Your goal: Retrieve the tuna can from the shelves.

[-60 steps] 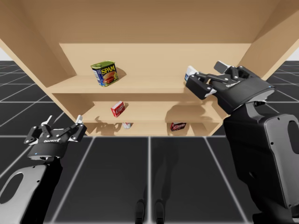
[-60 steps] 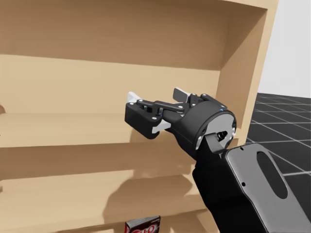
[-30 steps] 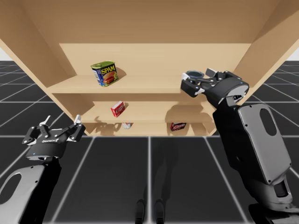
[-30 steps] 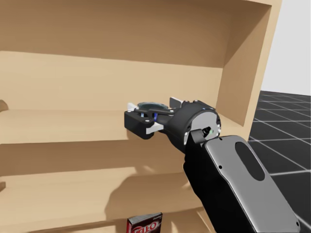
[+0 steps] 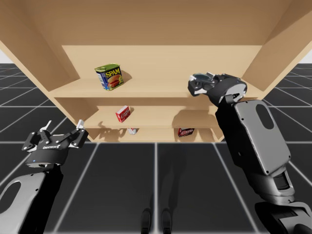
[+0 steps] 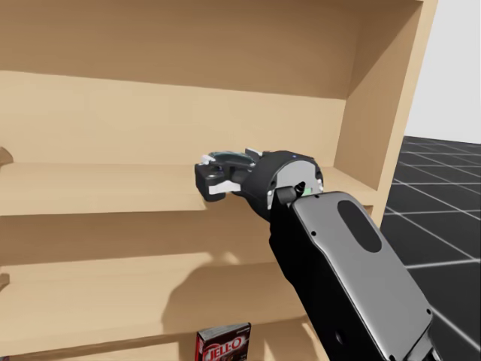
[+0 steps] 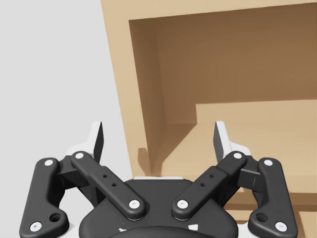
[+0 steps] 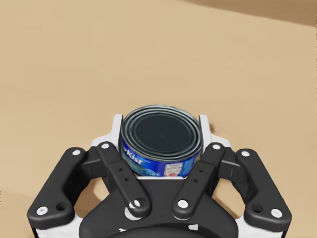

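My right gripper [image 8: 161, 122] had rolled level and clamped the tuna can [image 8: 161, 135] from both sides; withdrawal from the shelf [image 5: 156, 88] could follow.

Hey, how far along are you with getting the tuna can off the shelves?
Reach and grasp look done: the right gripper is shut on the tuna can at the upper shelf. In hand: holding it there. Remaining: draw it out clear of the shelves. The left gripper is open, idle.
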Controlling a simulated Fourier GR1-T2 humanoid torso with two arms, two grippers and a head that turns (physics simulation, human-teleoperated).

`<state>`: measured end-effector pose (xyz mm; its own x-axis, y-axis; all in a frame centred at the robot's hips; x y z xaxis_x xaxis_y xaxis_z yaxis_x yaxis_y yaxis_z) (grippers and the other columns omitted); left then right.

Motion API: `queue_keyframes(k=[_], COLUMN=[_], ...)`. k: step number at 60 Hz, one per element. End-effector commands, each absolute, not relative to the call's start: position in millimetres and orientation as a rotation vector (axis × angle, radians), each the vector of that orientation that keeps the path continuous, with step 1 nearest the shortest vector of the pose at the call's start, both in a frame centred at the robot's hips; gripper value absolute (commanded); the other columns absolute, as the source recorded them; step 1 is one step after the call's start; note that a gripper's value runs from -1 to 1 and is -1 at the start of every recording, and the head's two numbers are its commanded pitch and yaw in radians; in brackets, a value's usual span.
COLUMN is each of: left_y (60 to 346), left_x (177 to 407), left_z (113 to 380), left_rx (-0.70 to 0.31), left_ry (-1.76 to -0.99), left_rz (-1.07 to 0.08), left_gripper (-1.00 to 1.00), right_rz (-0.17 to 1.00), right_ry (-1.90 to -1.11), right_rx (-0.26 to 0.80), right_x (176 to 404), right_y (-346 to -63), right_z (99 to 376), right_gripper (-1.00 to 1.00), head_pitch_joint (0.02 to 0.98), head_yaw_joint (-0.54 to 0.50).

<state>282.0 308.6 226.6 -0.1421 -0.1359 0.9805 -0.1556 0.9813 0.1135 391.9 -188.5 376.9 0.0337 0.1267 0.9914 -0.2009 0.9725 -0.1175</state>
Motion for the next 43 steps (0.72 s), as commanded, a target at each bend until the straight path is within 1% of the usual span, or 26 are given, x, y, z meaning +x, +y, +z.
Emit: queue_keyframes(k=[1,2,4,7,8,14,18,19,24,27,30,31,32,34,38,40,42,43], left_y=[309,309,309,309,308,309,308,308,308,308,308,308,308,308,308,308,307,307], left_x=[282,282,282,282,282,282,282,283,283,283,283,283,283,283,283,283,283,283], left_z=[226,226,226,226,226,226,226,226,226,226,226,226,226,226,226,226,225,225], left_rx=[0.219,0.219,0.219,0.219,0.220,0.220,0.221,0.220,0.221,0.221,0.221,0.222,0.222,0.222,0.223,0.224,0.224,0.224], left_ry=[-1.719,-1.719,-1.719,-1.719,-1.719,-1.719,-1.719,-1.719,-1.720,-1.720,-1.720,-1.721,-1.721,-1.721,-1.721,-1.721,-1.722,-1.722], left_rz=[0.015,0.015,0.015,0.015,0.015,0.015,0.014,0.014,0.013,0.013,0.013,0.013,0.013,0.011,0.009,0.008,0.006,0.006], left_gripper=[-1.00,-1.00,-1.00,-1.00,-1.00,-1.00,-1.00,-1.00,-1.00,-1.00,-1.00,-1.00,-1.00,-1.00,-1.00,-1.00,-1.00,-1.00], right_rz=[0.231,0.229,0.227,0.230,0.226,0.222,0.222,0.225,0.232,0.249,0.269,0.288,0.292,0.298,0.318,0.321,0.328,0.331], right_ry=[-1.332,-1.332,-1.331,-1.336,-1.338,-1.367,-1.391,-1.406,-1.426,-1.441,-1.447,-1.453,-1.454,-1.456,-1.468,-1.470,-1.484,-1.488], right_rx=[-0.017,-0.016,-0.017,-0.028,-0.025,-0.041,-0.045,-0.054,-0.055,-0.070,-0.090,-0.107,-0.112,-0.116,-0.134,-0.136,-0.144,-0.146], right_x=[395,395,394,392,391,379,367,359,342,328,319,310,307,301,282,280,267,265], right_y=[-199,-199,-200,-203,-204,-212,-217,-220,-223,-224,-224,-225,-225,-226,-230,-231,-234,-235], right_z=[346,346,347,347,348,352,358,361,364,363,360,358,358,357,356,356,357,357], right_gripper=[0.87,0.95,0.97,0.96,0.99,0.97,0.96,0.95,0.95,0.94,0.94,0.92,0.91,0.92,0.94,0.94,0.95,0.96], head_pitch_joint=[0.337,0.338,0.338,0.339,0.339,0.341,0.343,0.344,0.347,0.352,0.354,0.357,0.357,0.358,0.361,0.361,0.364,0.364], head_yaw_joint=[-0.32,-0.32,-0.32,-0.32,-0.32,-0.32,-0.32,-0.32,-0.32,-0.32,-0.33,-0.33,-0.33,-0.33,-0.33,-0.33,-0.33,-0.33])
